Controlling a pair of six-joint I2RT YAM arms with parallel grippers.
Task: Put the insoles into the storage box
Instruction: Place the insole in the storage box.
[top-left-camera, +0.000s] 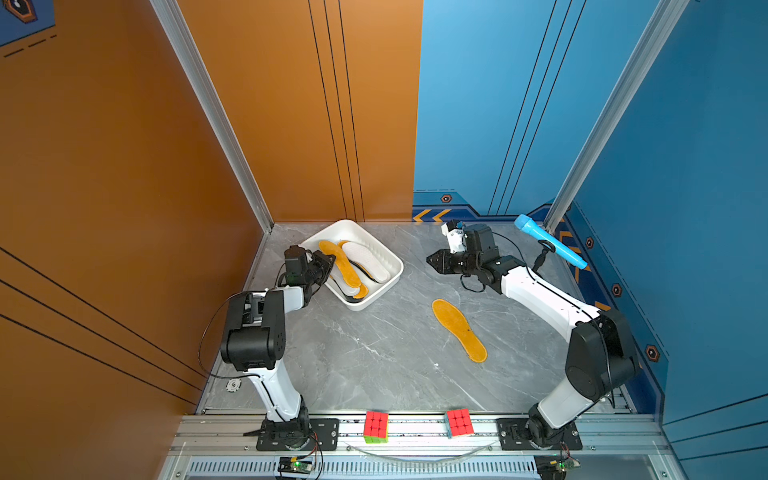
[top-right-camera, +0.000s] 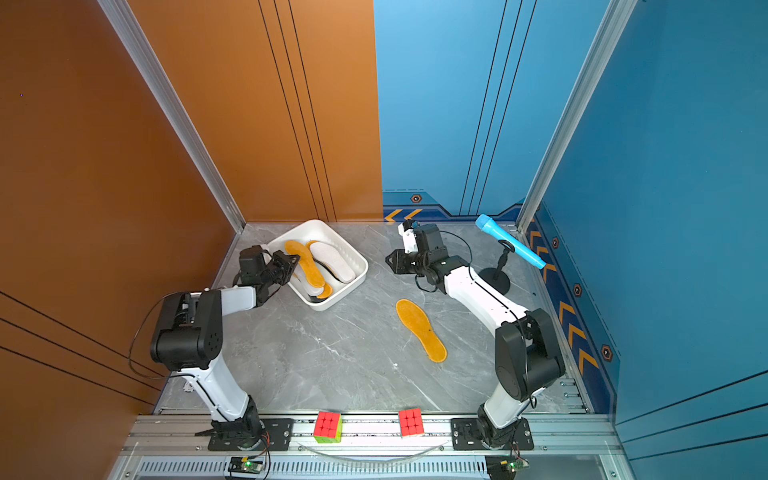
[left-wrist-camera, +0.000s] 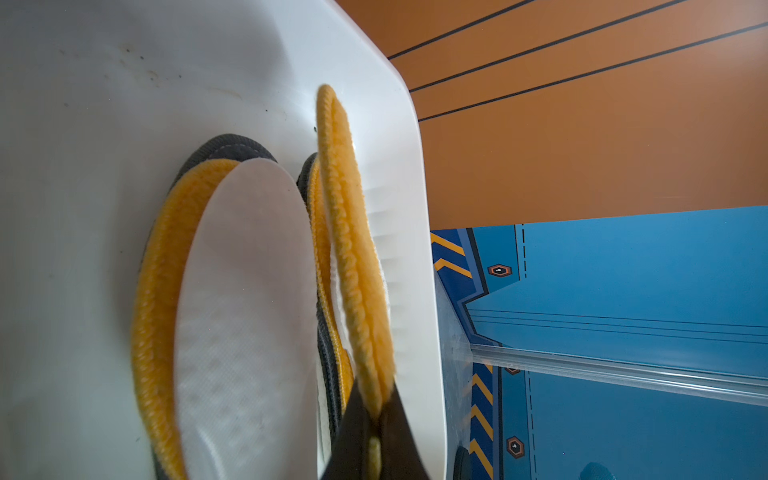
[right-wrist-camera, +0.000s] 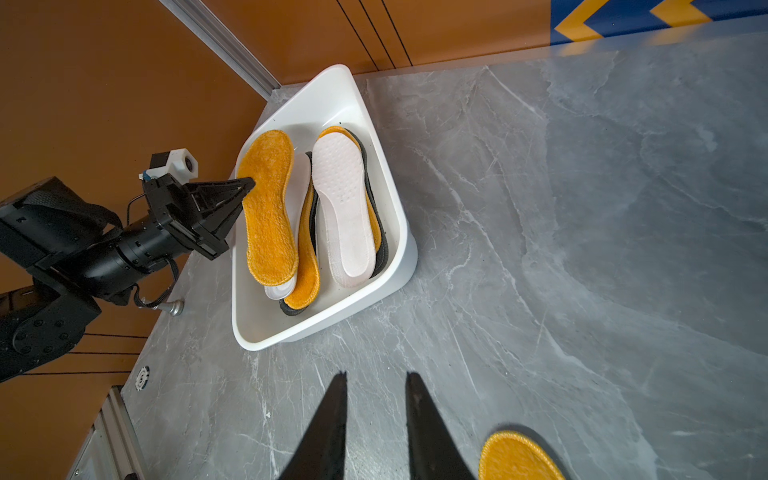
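Our left jaws pinch an orange insole (right-wrist-camera: 268, 208) by its edge, above the box (right-wrist-camera: 332, 328). Our right jaws hang slightly spread, empty, with a loose insole (top-left-camera: 459, 330) on the desk (top-left-camera: 374, 365) near them. Dropped tilted, the pinched one could ride the rim (right-wrist-camera: 234, 299) and slip out.

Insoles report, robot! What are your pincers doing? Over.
Left pincer shut on orange insole, in storage box. Right pincer open, empty. Loose insole lies on table. Nothing blocking it.
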